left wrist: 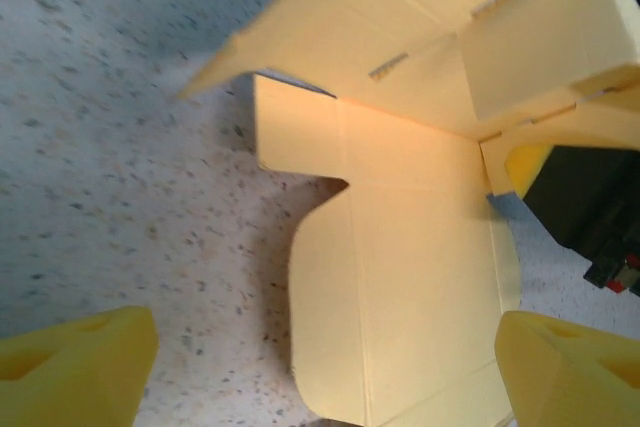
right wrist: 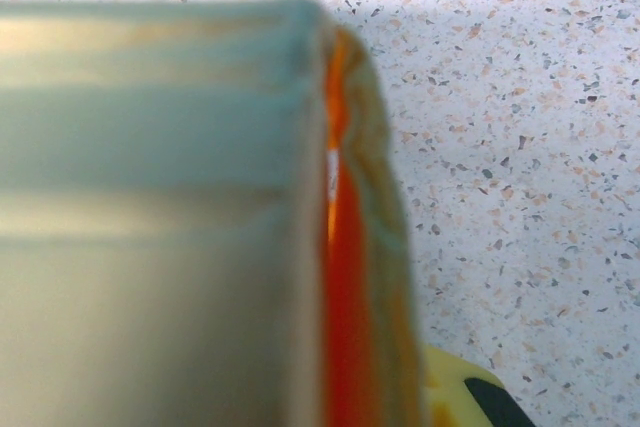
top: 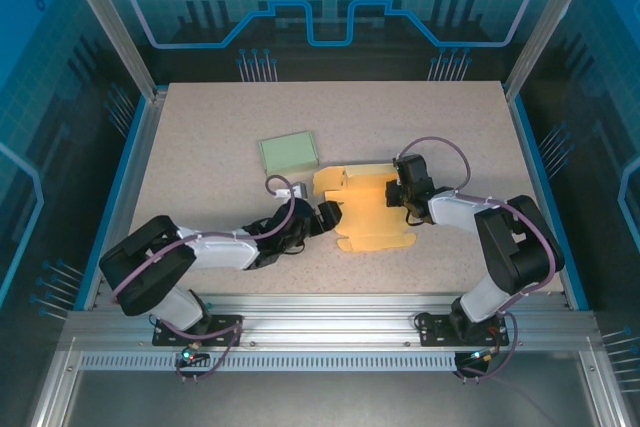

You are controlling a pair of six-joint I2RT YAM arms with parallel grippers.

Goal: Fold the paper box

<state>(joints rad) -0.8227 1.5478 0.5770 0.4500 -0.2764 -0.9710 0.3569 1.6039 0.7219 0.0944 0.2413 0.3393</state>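
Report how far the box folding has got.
Early stage. Done: a far flap of the paper box stands raised. In hand: the right hand pinches its right side; the left hand sits open at its left edge. Left: the near panel lies flat, no walls closed.

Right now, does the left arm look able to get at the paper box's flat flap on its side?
Likely yes: the left gripper stands open at the edge of the paper box, the flat flap just ahead of its fingers, nothing in between.
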